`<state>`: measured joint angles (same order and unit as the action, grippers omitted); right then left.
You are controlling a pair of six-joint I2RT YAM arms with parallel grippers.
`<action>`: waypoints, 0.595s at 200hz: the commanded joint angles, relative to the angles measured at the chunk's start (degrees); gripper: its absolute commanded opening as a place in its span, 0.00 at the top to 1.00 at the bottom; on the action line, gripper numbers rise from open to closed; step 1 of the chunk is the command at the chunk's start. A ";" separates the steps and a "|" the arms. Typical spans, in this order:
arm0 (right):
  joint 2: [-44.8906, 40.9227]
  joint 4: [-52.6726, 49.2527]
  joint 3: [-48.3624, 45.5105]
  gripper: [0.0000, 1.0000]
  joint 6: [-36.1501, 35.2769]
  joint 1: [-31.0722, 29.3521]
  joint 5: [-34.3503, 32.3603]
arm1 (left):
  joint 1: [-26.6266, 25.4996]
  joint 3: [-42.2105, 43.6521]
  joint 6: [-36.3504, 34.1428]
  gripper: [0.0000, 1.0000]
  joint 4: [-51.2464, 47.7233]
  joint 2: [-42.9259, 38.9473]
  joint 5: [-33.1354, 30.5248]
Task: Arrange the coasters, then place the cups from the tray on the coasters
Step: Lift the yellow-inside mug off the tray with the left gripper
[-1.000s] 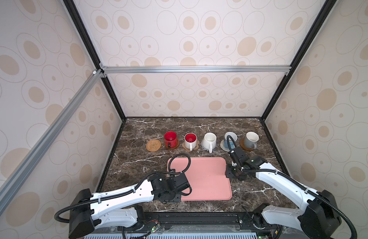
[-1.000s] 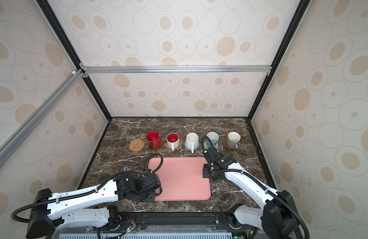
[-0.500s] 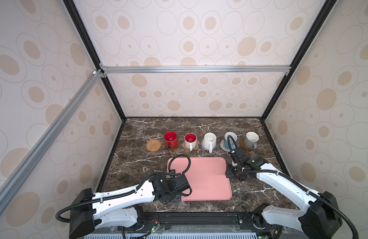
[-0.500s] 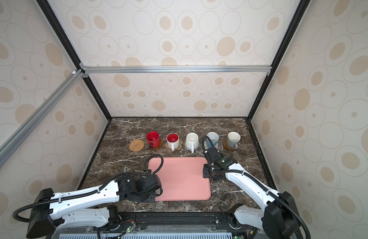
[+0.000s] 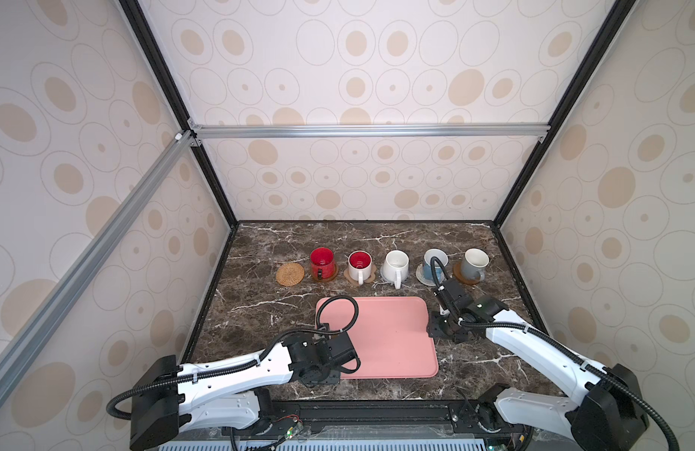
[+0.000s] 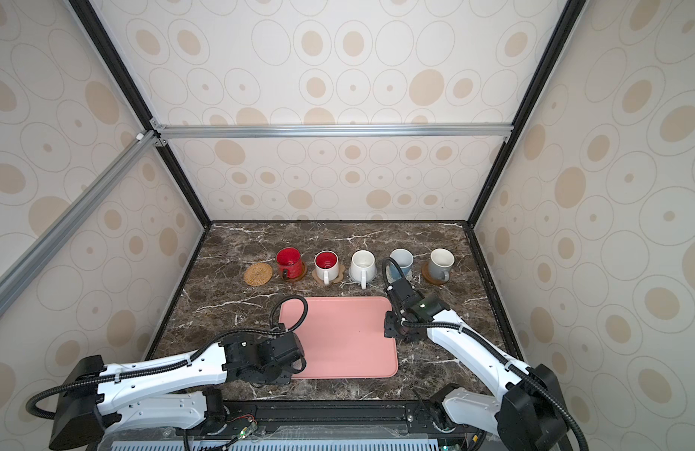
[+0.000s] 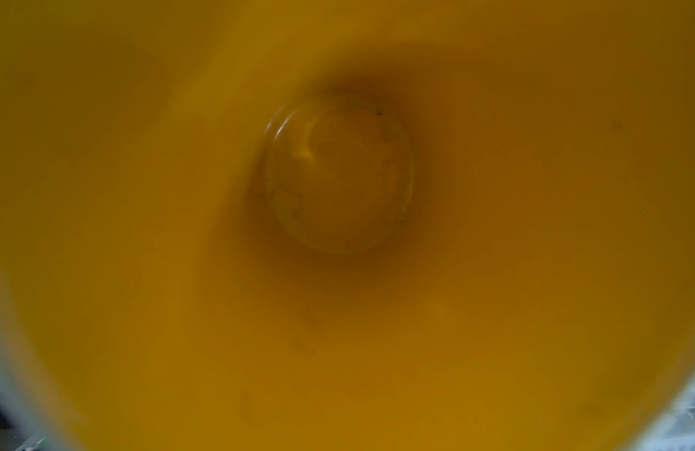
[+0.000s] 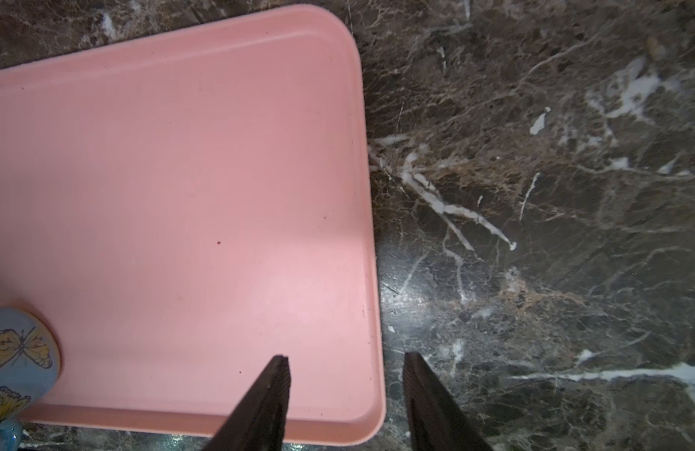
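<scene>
The marble desk [image 5: 267, 312] carries the pink tray [image 5: 392, 336], which holds only the blue butterfly cup [image 8: 21, 347] at its near-left corner. The left gripper [image 5: 328, 373] hangs over that cup, its camera filled with the yellow inside; how far it is open I cannot tell. The right gripper [image 8: 345, 355] is half open and holds nothing, with one finger above the tray's right edge and the other above the desk. Behind the tray, five cups [image 5: 395, 265] stand on coasters [image 5: 461, 276]. The rattan coaster [image 5: 290, 274] lies alone at the left end of the row.

The table [image 5: 260, 312] is dark brown marble with white veins. Walls [image 5: 357, 78] with beige ovals stand around it. A silver bar [image 5: 369, 131] crosses the back wall.
</scene>
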<state>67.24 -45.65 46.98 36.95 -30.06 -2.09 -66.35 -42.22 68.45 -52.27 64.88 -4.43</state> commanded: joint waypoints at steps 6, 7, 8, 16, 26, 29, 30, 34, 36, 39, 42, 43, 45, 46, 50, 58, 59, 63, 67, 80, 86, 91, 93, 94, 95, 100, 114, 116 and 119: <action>-0.73 -1.24 -0.89 0.49 0.71 0.33 -0.37 | -0.43 0.13 1.44 0.72 -0.56 -0.55 -2.42; -0.77 -1.26 -0.86 0.49 0.69 0.34 -0.37 | -0.48 0.12 1.43 0.72 -0.60 -0.51 -2.43; -0.78 -1.27 -0.85 0.49 0.68 0.31 -0.37 | -0.42 0.12 1.43 0.72 -0.53 -0.48 -2.43; -0.80 -1.26 -0.87 0.49 0.69 0.40 -0.29 | -0.42 -0.05 1.19 0.72 -0.38 -0.16 -2.52; -0.62 -1.20 -0.92 0.49 0.61 0.32 -0.29 | -0.40 -0.36 0.93 0.72 -0.40 0.30 -2.60; -0.65 -1.22 -0.82 0.49 0.61 0.37 -0.29 | -0.41 -0.48 0.83 0.72 -0.41 0.52 -2.63; -0.64 -1.21 -0.83 0.49 0.64 0.37 -0.29 | -0.43 -0.49 0.82 0.72 -0.39 0.56 -2.66; -0.60 -1.23 -0.80 0.49 0.66 0.36 -0.24 | -0.36 -0.75 0.61 0.72 -0.42 0.74 -2.69; -0.55 -1.21 -0.81 0.49 0.64 0.31 -0.27 | -0.36 -0.82 0.56 0.72 -0.43 0.87 -2.69; -0.55 -1.28 -0.80 0.49 0.68 0.31 -0.26 | -0.32 -0.99 0.43 0.72 -0.40 1.00 -2.82; -0.54 -1.26 -0.78 0.49 0.60 0.32 -0.28 | -0.29 -1.12 0.34 0.72 -0.42 1.17 -2.84; -0.53 -1.23 -0.81 0.49 0.59 0.34 -0.28 | -0.28 -1.16 0.31 0.72 -0.40 1.24 -2.86; -0.53 -1.21 -0.83 0.49 0.60 0.33 -0.29 | -0.25 -1.24 0.23 0.72 -0.38 1.28 -2.87; -0.53 -1.20 -0.79 0.49 0.64 0.34 -0.29 | -0.22 -1.31 0.21 0.72 -0.38 1.34 -2.91; -0.53 -1.20 -0.79 0.49 0.66 0.35 -0.29 | -0.16 -1.36 0.12 0.72 -0.45 1.51 -3.03; -0.54 -1.25 -0.84 0.49 0.68 0.42 -0.29 | -0.06 -1.45 0.02 0.72 -0.33 1.70 -3.17; -0.54 -1.27 -0.79 0.49 0.63 0.43 -0.29 | -0.03 -1.41 0.02 0.72 -0.31 1.72 -3.20; -0.56 -1.28 -0.81 0.49 0.69 0.35 -0.29 | -0.01 -1.46 0.02 0.73 -0.25 1.82 -3.26; -0.54 -1.28 -0.84 0.49 0.68 0.33 -0.26 | 0.10 -1.33 0.02 0.73 -0.24 1.83 -3.31; -0.60 -1.29 -0.90 0.49 0.69 0.36 -0.25 | 0.43 -1.21 -0.26 0.76 -0.08 1.79 -3.48; -0.57 -1.29 -0.91 0.49 0.58 0.33 -0.28 | 0.67 -1.28 -0.39 0.77 -0.05 1.68 -3.61; -0.54 -1.24 -0.93 0.49 0.59 0.32 -0.26 | 0.83 -1.34 -0.54 0.77 -0.04 1.74 -3.72; -0.54 -1.27 -0.93 0.49 0.58 0.35 -0.28 | 0.86 -1.34 -0.58 0.78 -0.03 1.67 -3.76; -0.53 -1.28 -0.93 0.49 0.58 0.35 -0.28 | 0.95 -1.40 -0.59 0.78 -0.07 1.66 -3.80; -0.53 -1.28 -0.93 0.49 0.58 0.31 -0.28 | 0.95 -1.39 -0.63 0.78 -0.05 1.61 -3.86; -0.58 -1.27 -0.88 0.49 0.56 0.30 -0.29 | 1.20 -1.50 -0.75 0.78 -0.02 1.65 -3.90; -0.49 -1.29 -0.86 0.49 0.51 0.33 -0.29 | 1.47 -1.64 -1.01 0.78 0.32 1.49 -4.01; -0.48 -1.29 -0.91 0.49 0.58 0.37 -0.24 | 1.52 -1.68 -1.03 0.78 0.37 1.48 -4.01; -0.46 -1.29 -0.85 0.49 0.65 0.38 -0.20 | 1.58 -1.66 -1.08 0.78 0.45 1.46 -4.01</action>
<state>67.24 -45.65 46.92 36.99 -30.06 -2.09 -65.52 -42.13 67.99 -51.62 66.48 -5.74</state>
